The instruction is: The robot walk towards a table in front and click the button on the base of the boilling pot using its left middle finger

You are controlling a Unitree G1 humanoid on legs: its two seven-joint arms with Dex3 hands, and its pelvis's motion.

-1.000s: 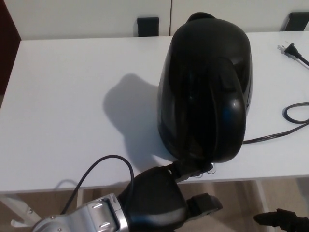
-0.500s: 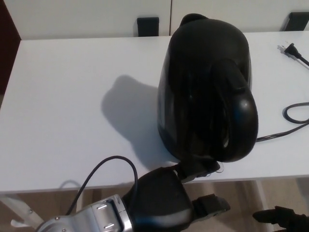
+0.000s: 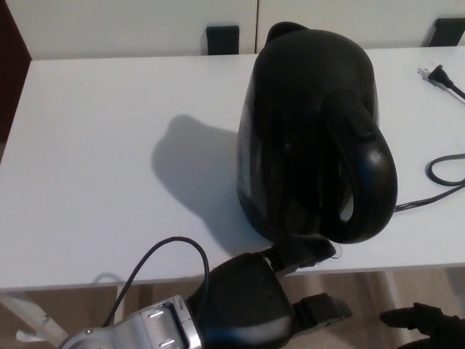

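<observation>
Pressing step: left robot hand (image 3: pixel 251 305) at the near tabletop (image 3: pixel 109 182) edge, holding nothing, one finger out to the base of the boiling pot (image 3: pixel 312 138). Button hidden. Next: firm, short press. Right robot hand (image 3: pixel 425 323) low; fingers unclear.

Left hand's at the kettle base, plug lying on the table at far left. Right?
Not quite. The head view shows the plug at the table's far right, not left. The left hand is indeed at the kettle base.
</observation>
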